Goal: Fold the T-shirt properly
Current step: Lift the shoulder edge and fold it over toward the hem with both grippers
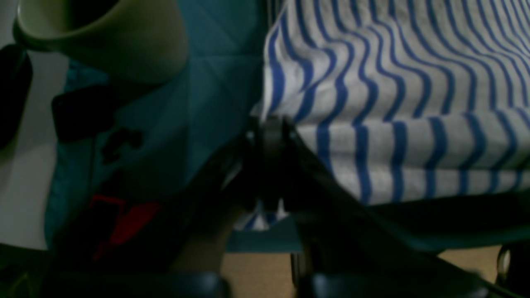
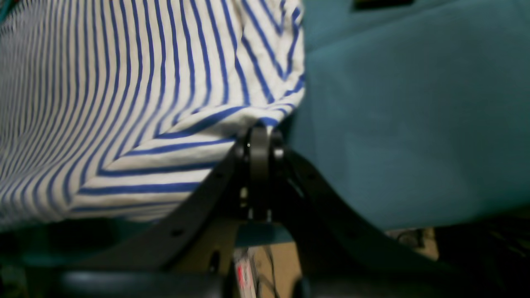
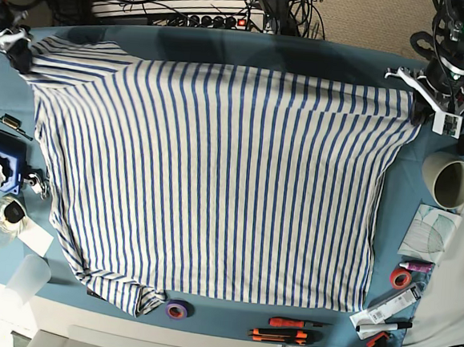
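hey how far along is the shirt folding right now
Early. Done: the T-shirt lies spread on the teal tablecloth, no fold visible across its body. In hand: the left pincer and right pincer are each shut on a far corner, cloth pulled taut between them. Left: every fold, and the bunched near corner.

T-shirt (image 3: 215, 180): white with thin blue stripes, spread nearly flat across the bench, stripes running front to back. Far corners lifted slightly; near left corner bunched into a small fold.
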You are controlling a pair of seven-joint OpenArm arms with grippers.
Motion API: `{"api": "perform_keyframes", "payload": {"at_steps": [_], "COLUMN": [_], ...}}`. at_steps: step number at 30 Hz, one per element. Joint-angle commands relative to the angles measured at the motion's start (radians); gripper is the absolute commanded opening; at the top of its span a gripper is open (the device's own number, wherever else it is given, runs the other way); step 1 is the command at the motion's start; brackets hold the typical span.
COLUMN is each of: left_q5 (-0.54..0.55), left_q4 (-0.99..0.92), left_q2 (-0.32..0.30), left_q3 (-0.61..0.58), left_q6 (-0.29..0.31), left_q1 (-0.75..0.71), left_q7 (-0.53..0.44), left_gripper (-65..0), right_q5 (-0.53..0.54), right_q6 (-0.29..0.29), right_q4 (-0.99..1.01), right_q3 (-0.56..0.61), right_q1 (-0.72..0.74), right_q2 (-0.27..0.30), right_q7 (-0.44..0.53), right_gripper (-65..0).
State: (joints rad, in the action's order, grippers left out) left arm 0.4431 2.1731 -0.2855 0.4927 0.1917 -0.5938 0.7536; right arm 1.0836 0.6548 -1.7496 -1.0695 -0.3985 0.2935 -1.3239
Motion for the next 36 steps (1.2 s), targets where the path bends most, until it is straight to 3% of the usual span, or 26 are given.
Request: {"api": "perform_keyframes", "payload": {"at_steps": [1,7,13,18,21,27,32,36], "left_q5": [-0.004,-0.004,-0.004,0.003,0.008,0.007,-0.025,-0.071], "left_q4": [0.008,0.002,0.002,-0.016,-0.072,-0.197,-0.208,-0.219], "left_q2": [-0.011,-0.012,-0.011,-0.011,-0.011,-0.011,-0.011,-0.011], "left_q3": [0.010,0.010,0.007,0.007,0.000,-0.067,-0.101,-0.120], "left_q6": [-0.006,-0.006,-0.006,-0.005,0.045,0.058,0.057,0.043], "left_q1": [0.007,0.032,0.049,0.085,0.115,0.218,0.292,0.335], "left_q7": [-0.025,-0.053,-0.075,-0.078,-0.100,-0.108,-0.107,-0.108], "left_gripper": [-65.0,-65.0,-65.0,-65.0,-65.0,-65.0,-65.0,-65.0], "right_q5": [0.000,-0.142,-0.250,-0.295,-0.299,-0.305,-0.399,-0.541], "right_q6": [0.002,-0.025,-0.067,-0.076,-0.076,-0.076,-0.076,-0.097], "right_q4": [-0.018,-0.018,-0.018,-0.018,-0.018,-0.017,-0.017,-0.016], "right_q3": [0.013,0.102,0.115,0.115,0.115,0.121,0.213,0.323], "right_q1": [0.006,0.094,0.173,0.201,0.215,0.236,0.256,0.305], "right_q2": [0.023,0.023,0.023,0.023,0.023,0.023,0.023,0.022], "right_q7": [0.045,0.102,0.130,0.156,0.158,0.179,0.227,0.282], "right_gripper": [-65.0,-65.0,-65.0,-65.0,-65.0,-65.0,-65.0,-65.0]}}
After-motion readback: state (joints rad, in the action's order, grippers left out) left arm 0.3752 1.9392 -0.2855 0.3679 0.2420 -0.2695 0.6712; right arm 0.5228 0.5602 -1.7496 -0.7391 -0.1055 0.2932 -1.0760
